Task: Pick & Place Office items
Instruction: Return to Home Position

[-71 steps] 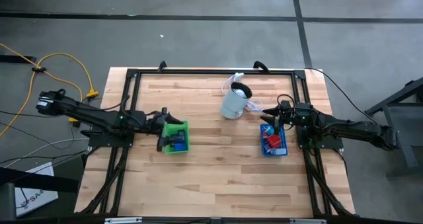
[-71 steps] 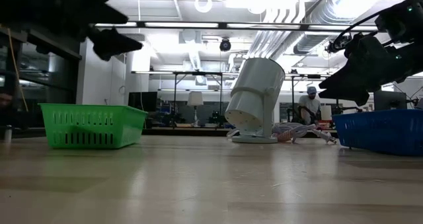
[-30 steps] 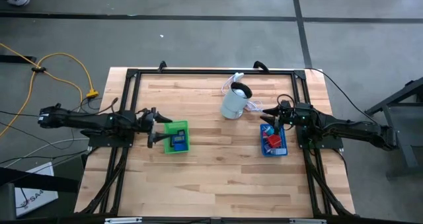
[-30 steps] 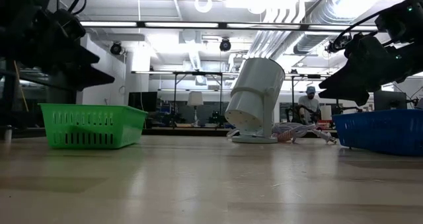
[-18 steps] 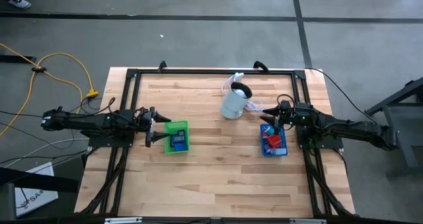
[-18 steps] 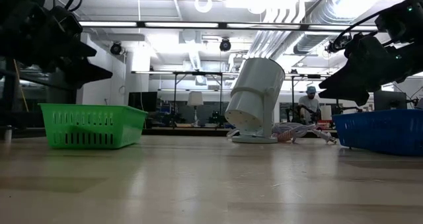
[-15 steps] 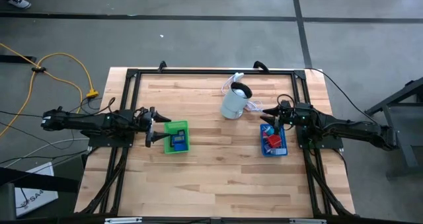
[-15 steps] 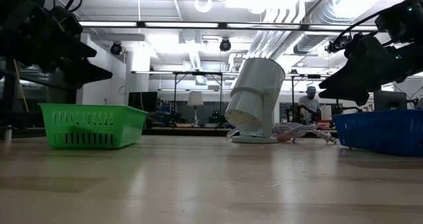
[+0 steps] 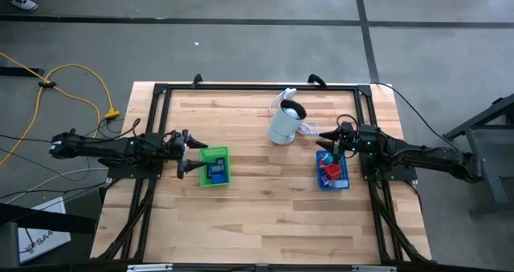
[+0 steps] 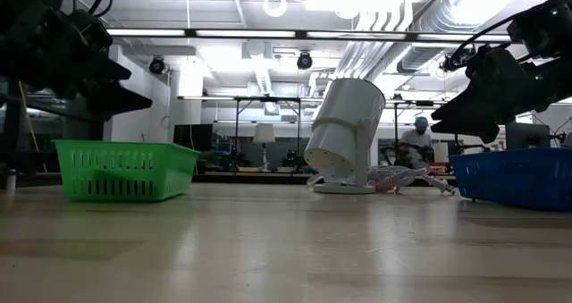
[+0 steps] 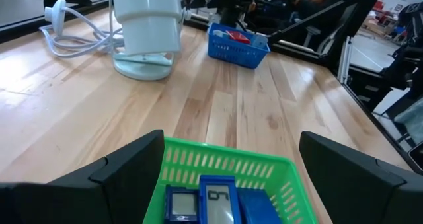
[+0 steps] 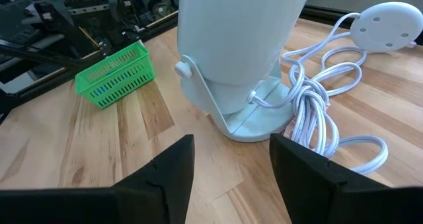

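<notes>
Both spread: left gripper (image 9: 193,155) beside green tray (image 9: 227,156), right gripper (image 9: 324,140) beside blue tray (image 9: 346,179).

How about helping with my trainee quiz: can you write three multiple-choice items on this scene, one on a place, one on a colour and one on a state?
1. Where does the appliance stand?
A. On the floor.
B. Hanging from an arm.
C. On the table, near the blue tray.

2. What colour is the tray by the right gripper?
A. Blue.
B. Green.
C. Red.

3. How is the left gripper?
A. Shut on a cord.
B. Open and empty.
C. Shut on a block.

Answers:
1 C, because its base rests on the wood close to the blue tray.
2 A, because that gripper hangs by the blue tray.
3 B, because its wrist view shows both fingers spread with nothing between them.
</notes>
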Robot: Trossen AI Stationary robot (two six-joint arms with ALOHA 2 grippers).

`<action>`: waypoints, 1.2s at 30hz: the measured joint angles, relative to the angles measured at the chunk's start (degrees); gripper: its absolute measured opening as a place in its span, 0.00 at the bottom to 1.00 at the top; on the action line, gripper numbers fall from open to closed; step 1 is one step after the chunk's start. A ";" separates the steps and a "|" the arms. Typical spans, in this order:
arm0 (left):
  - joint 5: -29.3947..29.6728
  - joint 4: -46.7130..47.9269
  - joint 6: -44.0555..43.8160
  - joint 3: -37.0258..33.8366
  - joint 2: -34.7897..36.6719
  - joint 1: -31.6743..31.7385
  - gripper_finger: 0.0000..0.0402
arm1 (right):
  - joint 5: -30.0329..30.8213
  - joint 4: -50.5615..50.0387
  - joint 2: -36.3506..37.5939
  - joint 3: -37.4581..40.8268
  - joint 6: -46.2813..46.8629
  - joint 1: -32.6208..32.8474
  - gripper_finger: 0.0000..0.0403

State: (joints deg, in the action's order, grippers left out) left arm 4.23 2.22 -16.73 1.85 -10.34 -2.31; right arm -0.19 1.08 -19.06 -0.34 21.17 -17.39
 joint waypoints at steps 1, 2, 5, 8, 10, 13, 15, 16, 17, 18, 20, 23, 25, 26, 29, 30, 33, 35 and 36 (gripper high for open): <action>0.00 0.00 0.00 0.00 -0.21 0.00 0.86 | 0.00 0.00 0.01 0.02 0.00 0.00 0.46; 0.00 0.00 0.00 0.00 -0.45 0.00 0.86 | 0.00 0.00 0.00 0.01 0.00 0.02 0.46; 0.04 -0.02 0.00 0.00 -1.23 0.00 0.86 | 0.00 0.00 0.01 0.01 -0.01 0.02 0.46; 0.09 -0.04 -0.52 -0.01 -1.87 0.00 0.86 | 0.00 0.00 0.01 0.01 0.00 0.01 0.46; 0.13 -0.11 -0.66 -0.02 -1.95 0.00 0.86 | 0.00 0.00 -0.01 0.02 0.00 0.00 0.46; 0.47 -2.08 -0.47 -0.14 -1.95 0.00 0.86 | 0.00 0.00 0.01 0.00 0.00 0.00 0.46; 0.61 -4.28 -0.46 -0.20 -1.95 0.00 0.86 | 0.00 0.00 0.01 0.01 0.00 0.02 0.46; 0.61 -6.87 -0.45 -0.20 -1.95 0.00 0.86 | -0.01 0.00 0.00 0.00 0.00 0.00 0.46; 0.59 -8.72 -0.44 -0.20 -1.93 0.00 0.86 | 0.00 0.00 0.00 0.01 0.00 0.00 0.46; 0.59 -10.03 -0.46 -0.20 -1.89 0.00 0.86 | -0.01 0.00 0.00 0.01 -0.01 0.01 0.46; 0.57 -13.04 -0.44 -0.20 -1.89 0.00 0.86 | 0.00 0.00 -0.01 0.00 0.00 0.00 0.46; 0.49 -15.75 -0.44 -0.17 -1.93 0.00 0.86 | 0.00 0.00 0.01 0.00 0.00 0.02 0.46; 0.35 -16.76 -0.44 -0.17 -1.91 0.00 0.86 | 0.00 0.00 0.01 0.00 0.00 0.00 0.46; 0.35 -17.02 -0.44 -0.17 -1.89 0.00 0.86 | 0.00 0.00 0.01 0.00 0.00 0.01 0.46; 0.32 -17.17 -0.44 -0.15 -1.93 0.00 0.86 | -0.01 0.00 -0.01 0.00 0.00 0.00 0.46; 0.31 -17.28 -0.44 -0.15 -1.93 0.00 0.86 | 0.00 0.00 0.01 0.00 0.00 0.02 0.46; 0.23 -17.38 -0.44 -0.15 -1.93 0.00 0.86 | -0.02 0.00 0.01 0.01 0.00 0.01 0.46; 0.13 -17.42 -0.44 -0.15 -1.93 0.00 0.86 | -0.02 0.00 0.01 0.00 0.00 0.01 0.46; 0.12 -17.43 -0.44 -0.15 -1.93 0.00 0.86 | -0.01 0.00 0.01 0.01 0.00 0.01 0.46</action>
State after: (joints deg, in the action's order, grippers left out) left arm 4.35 -15.21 -17.17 1.69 -12.27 -2.31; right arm -0.19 1.08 -19.05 -0.33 21.17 -17.38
